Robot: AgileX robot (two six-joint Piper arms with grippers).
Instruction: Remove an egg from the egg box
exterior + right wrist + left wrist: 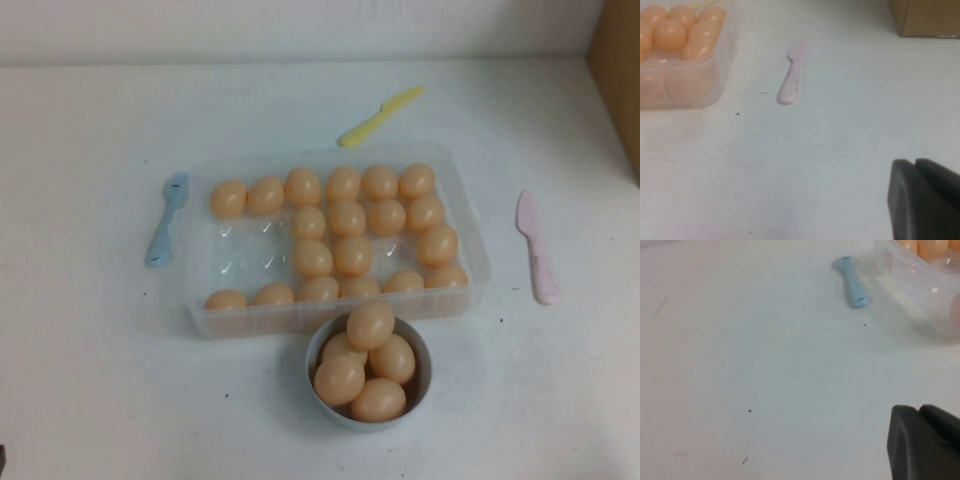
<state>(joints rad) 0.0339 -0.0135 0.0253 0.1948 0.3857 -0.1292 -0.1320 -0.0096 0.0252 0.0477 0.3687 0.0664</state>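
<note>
Both arms are parked low over the tabletop (pixel 90 380). The egg box (pixel 200 300) and its eggs sit ahead, between them. Your left gripper (pixel 925 445) and right gripper (pixel 925 200) look equally near; gripper state: both shut, empty. The nearest-row egg (pixel 404 281) suits the right.

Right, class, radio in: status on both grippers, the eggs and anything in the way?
Left gripper and right gripper parked low over bare table. Egg box has five empty places; bowl holds five eggs. Nothing in the way.

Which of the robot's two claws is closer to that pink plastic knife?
The right. The right gripper hangs over bare table on the side where the pink knife lies, right of the egg box. The left gripper is beyond the box's left side, near the blue utensil.
</note>
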